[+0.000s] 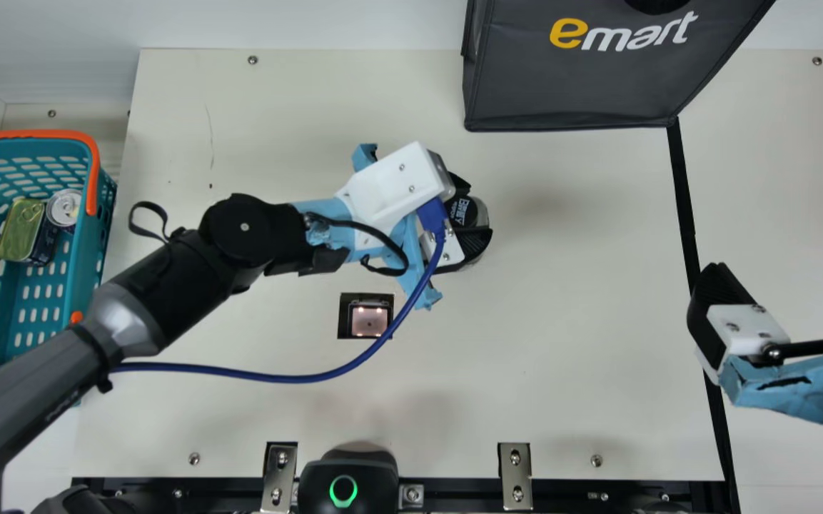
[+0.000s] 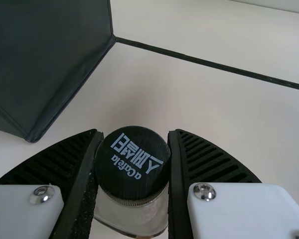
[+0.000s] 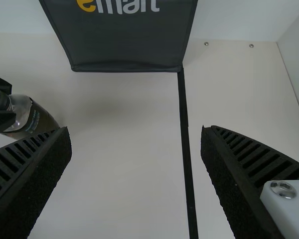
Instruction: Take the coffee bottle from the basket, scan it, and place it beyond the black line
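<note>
OK so your left claw (image 1: 473,210) is closed on the coffee bottle (image 2: 133,162), one finger on each side of the black cap. The base is well clear of the worktop, can't tell if the bottle's tilted.

Bottle's on the basket side of the black line (image 1: 684,193), well apart from it, w/ a wide stretch of worktop between, so you've got decent room that way. Main view has the scanner window (image 1: 370,321) lit up, near the claw, toward the view's bottom left.

Edges FYI: the dark bag (image 1: 568,89) is your tight side. Its bottom edge is near the claw on the far side of the worktop, and its right corner meets the black line. The blue cable (image 1: 297,377) loops from your left claw back along the arm, past the scanner window, so watch that too.

Your right claw (image 1: 785,277) is spread wide w/ nothing in it, one finger over the black line in main view, the other past it.

Basket (image 1: 33,133) is at main view's left edge, w/ a tin (image 1: 20,228) and a can (image 1: 65,207) side by side in it, btw.
</note>
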`<state>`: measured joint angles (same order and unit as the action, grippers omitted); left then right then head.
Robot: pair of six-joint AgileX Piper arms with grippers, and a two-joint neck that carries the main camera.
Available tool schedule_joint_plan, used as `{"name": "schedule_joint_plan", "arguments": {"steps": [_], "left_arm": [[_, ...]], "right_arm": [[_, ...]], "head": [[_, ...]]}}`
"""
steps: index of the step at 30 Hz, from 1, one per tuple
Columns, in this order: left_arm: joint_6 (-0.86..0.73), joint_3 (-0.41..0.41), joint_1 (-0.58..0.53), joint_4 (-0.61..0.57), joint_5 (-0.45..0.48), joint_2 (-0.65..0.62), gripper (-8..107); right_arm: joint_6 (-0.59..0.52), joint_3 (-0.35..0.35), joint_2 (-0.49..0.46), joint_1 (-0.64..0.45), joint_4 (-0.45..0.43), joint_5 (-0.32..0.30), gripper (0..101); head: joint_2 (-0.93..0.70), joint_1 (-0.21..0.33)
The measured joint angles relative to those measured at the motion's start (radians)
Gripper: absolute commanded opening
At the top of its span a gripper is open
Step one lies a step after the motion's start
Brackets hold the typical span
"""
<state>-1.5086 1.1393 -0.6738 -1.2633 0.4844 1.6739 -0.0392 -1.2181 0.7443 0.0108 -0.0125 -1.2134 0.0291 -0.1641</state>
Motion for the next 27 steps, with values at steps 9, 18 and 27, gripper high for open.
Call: {"name": "schedule_joint_plan", "arguments": {"steps": [9, 18, 27], "left_arm": [[0.017, 0.037, -0.020, 0.019, -0.015, 0.041, 10], [0.031, 0.045, -0.027, 0.058, -0.017, 0.057, 10], [0.040, 0.043, -0.023, 0.108, -0.013, 0.059, 10]], "right_arm": [[0.000, 0.000, 0.000, 0.000, 0.000, 0.000, 91], [0.000, 0.000, 0.000, 0.000, 0.000, 0.001, 91], [0.000, 0.000, 0.000, 0.000, 0.000, 0.001, 91]], "head": [[0.000, -0.002], [0.002, 0.000], [0.000, -0.002]]}}
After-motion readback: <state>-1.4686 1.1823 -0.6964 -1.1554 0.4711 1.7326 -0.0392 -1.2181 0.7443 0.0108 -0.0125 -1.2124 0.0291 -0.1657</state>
